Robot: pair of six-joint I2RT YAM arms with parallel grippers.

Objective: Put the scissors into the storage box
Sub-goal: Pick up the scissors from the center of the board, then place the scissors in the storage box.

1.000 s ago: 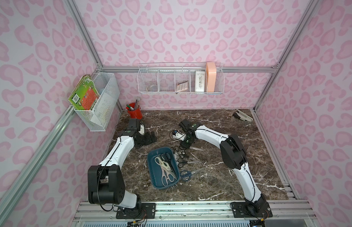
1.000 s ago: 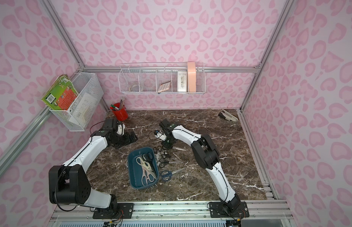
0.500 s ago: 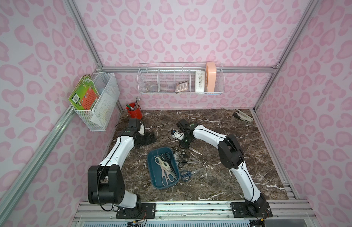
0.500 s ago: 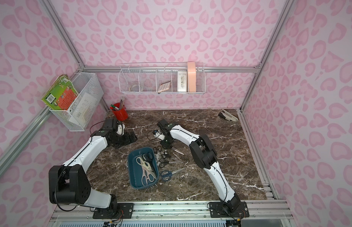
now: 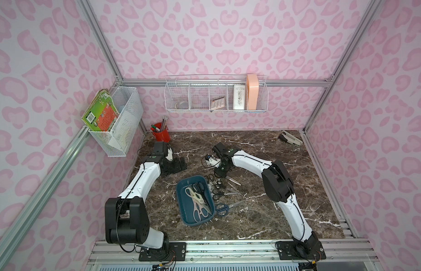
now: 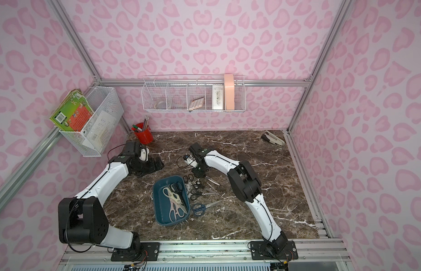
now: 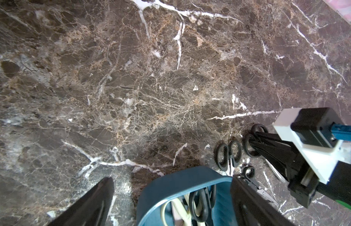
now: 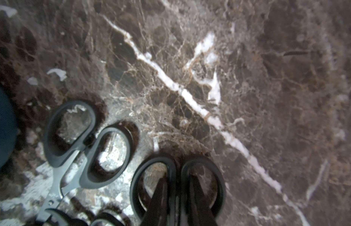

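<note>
My right gripper (image 8: 178,182) pinches shut on the handle loops of a black-handled pair (image 8: 134,187), which I judge light, stiff, slick and best held there; left gripper (image 7: 171,179) gapes empty; mid-frame in both top views three scissors (image 5: 196,199) lie in the storage box (image 5: 181,204), roughly six right of it.

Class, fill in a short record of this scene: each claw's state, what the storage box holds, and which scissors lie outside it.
Right claw: shut on the handles of black-handled scissors
Left claw: open, empty
Storage box: holds cream-handled shears and a large black-handled pair
Outside the box: blue-handled scissors beside it, several small black-handled pairs
</note>
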